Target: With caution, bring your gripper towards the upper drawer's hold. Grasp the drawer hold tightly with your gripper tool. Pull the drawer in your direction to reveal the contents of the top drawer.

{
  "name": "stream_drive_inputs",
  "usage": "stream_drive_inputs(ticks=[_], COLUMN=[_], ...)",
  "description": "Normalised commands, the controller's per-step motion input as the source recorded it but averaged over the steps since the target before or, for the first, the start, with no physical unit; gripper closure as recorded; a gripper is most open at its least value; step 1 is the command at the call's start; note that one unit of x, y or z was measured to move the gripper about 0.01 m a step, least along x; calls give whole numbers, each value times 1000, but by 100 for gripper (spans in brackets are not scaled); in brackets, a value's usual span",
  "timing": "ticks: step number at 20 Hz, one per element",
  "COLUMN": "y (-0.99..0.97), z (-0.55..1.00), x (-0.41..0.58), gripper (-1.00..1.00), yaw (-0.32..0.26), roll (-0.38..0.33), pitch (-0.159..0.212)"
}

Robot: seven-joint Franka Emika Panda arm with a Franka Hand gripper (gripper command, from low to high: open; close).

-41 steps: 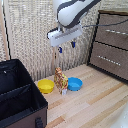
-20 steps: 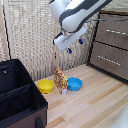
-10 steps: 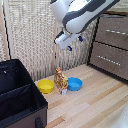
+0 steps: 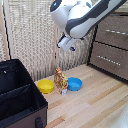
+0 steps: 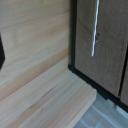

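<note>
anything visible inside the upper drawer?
No. The upper drawer is shut; only its front and the drawer hold show. Contents are hidden. The gripper hangs apart from it.

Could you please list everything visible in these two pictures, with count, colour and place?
Dresser: one, dark brown, at the exterior view's right.
Upper drawer: one, dark brown, top of the dresser.
Handle: one, pale silvery bar across the upper drawer; not gripped.
Lower drawer: one, dark brown, with its own pale bar, below the upper one.
Black box: one, open-topped, on the table top at the exterior view's left.
Yellow bowl: one, on the table top by the curtain.
Blue bowl: one, on the table top.
Spotted toy: one, orange-brown, upright between the bowls.
Curtain: one, beige, behind.
Table top: light wood.
Arm: one, white.
Pincer: one, white, blue-tipped, in the air, away from the dresser.
</note>
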Motion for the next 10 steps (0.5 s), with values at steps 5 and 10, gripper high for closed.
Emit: stream_drive_inputs(ticks=[5, 10], y=[-161, -149], z=[-62, 10], x=[5, 167], gripper=[-100, -100], yaw=[154, 111], roll=[-323, -303], pitch=[-24, -44])
